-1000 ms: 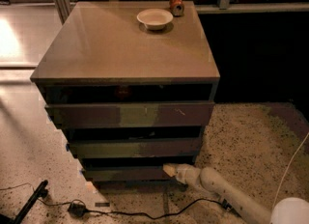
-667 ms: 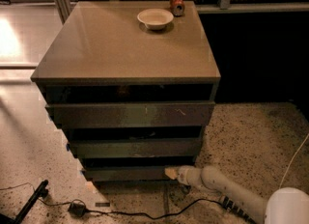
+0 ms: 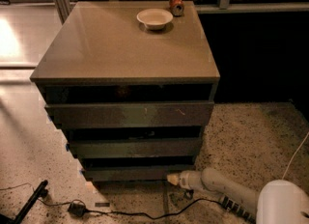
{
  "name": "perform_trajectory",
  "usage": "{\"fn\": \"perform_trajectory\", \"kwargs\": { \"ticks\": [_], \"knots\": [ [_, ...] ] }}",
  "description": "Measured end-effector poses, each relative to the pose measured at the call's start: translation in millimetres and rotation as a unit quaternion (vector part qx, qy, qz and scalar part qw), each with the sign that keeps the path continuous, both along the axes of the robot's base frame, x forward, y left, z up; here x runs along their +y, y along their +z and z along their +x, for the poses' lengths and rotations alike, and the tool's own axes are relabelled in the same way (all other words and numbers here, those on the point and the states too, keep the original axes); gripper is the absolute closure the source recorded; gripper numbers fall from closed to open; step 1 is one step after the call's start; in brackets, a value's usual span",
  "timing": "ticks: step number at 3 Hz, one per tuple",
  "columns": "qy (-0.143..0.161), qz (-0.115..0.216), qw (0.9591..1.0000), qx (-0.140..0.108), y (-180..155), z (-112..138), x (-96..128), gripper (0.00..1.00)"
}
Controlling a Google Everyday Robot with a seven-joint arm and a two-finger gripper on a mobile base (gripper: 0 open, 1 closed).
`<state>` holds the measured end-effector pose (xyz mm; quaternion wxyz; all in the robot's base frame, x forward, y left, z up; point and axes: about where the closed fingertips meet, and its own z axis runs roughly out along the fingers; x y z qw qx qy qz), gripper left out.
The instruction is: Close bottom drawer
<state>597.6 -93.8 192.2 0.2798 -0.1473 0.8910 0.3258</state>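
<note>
The bottom drawer (image 3: 135, 173) is the lowest dark grey-brown plank front of the tan-topped cabinet (image 3: 130, 44), near the floor. Its front stands about in line with the cabinet's lower edge, with a thin dark gap above it; no inside floor shows. My gripper (image 3: 172, 179) reaches in from the lower right on a pale arm (image 3: 222, 187). Its tip is at the right end of the bottom drawer's front, touching or nearly touching it.
Two more drawer fronts (image 3: 130, 114) sit above the bottom one. A white bowl (image 3: 154, 18) and a can (image 3: 176, 4) stand at the back of the cabinet top. A black cable with a plug (image 3: 77, 208) lies on the speckled floor in front. A dark wall is at right.
The gripper's tip has stayed at the drawer front's right end, edging slightly right and down. The bottom drawer front looks unmoved.
</note>
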Motion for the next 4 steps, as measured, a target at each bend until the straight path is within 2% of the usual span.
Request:
{"fn": "perform_trajectory", "kwargs": {
  "ticks": [1, 2, 3, 4],
  "knots": [
    [-0.028, 0.034, 0.9988, -0.023, 11.3, 16.7, 9.2, 1.0],
    [-0.058, 0.073, 0.9932, -0.07, 44.7, 45.3, 22.7, 1.0],
    [-0.067, 0.09, 0.9894, -0.092, 63.6, 57.4, 30.5, 1.0],
    [-0.067, 0.09, 0.9894, -0.092, 63.6, 57.4, 30.6, 1.0]
  ]
}}
